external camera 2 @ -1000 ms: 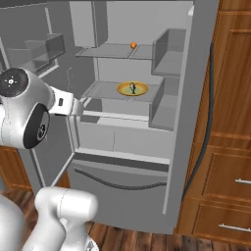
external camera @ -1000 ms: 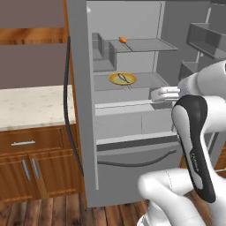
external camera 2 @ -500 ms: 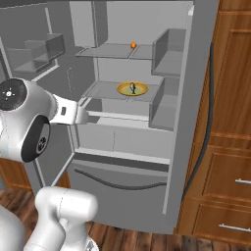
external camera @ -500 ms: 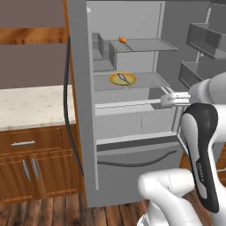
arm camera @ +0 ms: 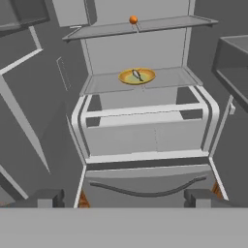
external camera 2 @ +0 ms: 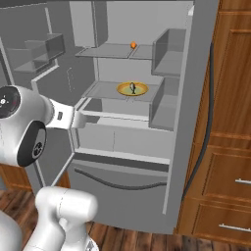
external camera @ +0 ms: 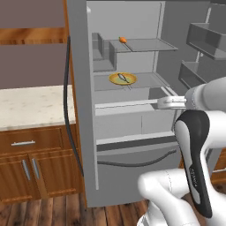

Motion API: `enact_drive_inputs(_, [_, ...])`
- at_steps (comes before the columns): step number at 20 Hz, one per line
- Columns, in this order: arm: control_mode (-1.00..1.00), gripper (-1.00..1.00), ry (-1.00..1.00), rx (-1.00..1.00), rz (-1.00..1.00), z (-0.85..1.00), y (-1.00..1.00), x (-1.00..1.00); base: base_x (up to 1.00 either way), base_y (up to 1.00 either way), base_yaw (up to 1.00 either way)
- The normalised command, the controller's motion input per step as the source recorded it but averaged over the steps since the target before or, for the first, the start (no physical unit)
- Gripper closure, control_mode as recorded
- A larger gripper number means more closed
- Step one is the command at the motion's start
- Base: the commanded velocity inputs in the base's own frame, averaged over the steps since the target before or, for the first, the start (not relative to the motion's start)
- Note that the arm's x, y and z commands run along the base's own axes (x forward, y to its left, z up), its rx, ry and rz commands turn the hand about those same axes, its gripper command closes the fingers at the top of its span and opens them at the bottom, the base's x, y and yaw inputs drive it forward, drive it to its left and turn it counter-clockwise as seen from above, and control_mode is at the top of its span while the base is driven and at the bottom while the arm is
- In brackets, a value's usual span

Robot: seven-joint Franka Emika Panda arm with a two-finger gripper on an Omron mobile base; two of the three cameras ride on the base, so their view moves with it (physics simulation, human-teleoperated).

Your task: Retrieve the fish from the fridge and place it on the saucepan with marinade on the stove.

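Note:
The fridge (external camera: 81,132) stands open in front of me. A small grey fish (external camera: 123,77) lies on a round yellow plate (external camera: 114,80) on the middle shelf; both base views and the hand view show it, the fish (external camera 2: 132,87) (arm camera: 137,75) resting across the plate's centre. My gripper (external camera: 160,103) (external camera 2: 81,119) hangs open and empty in front of the shelves, lower than the plate and well short of it. Its dark fingertips (arm camera: 48,197) stand wide apart. The saucepan and the stove are out of view.
A small orange item (external camera: 123,39) sits on the top shelf above the plate. Door bins (external camera: 205,42) jut out on the open right door. A pale countertop (external camera: 31,103) with wooden cabinets lies left of the fridge; the freezer drawer handle (arm camera: 145,191) curves below.
The jaws have stayed wide open over the last second. The hand has dropped slightly and the forearm has swung outward. Fish and plate have not moved.

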Motion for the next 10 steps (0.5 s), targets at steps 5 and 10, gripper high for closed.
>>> enact_drive_inputs(5, [1.0,-1.0,0.0,0.0,0.0,0.0,0.0,0.0,0.02,0.0,0.0])
enact_drive_inputs(10, [1.0,-1.0,0.0,0.0,0.0,0.0,0.0,0.0,0.36,0.0,0.0])
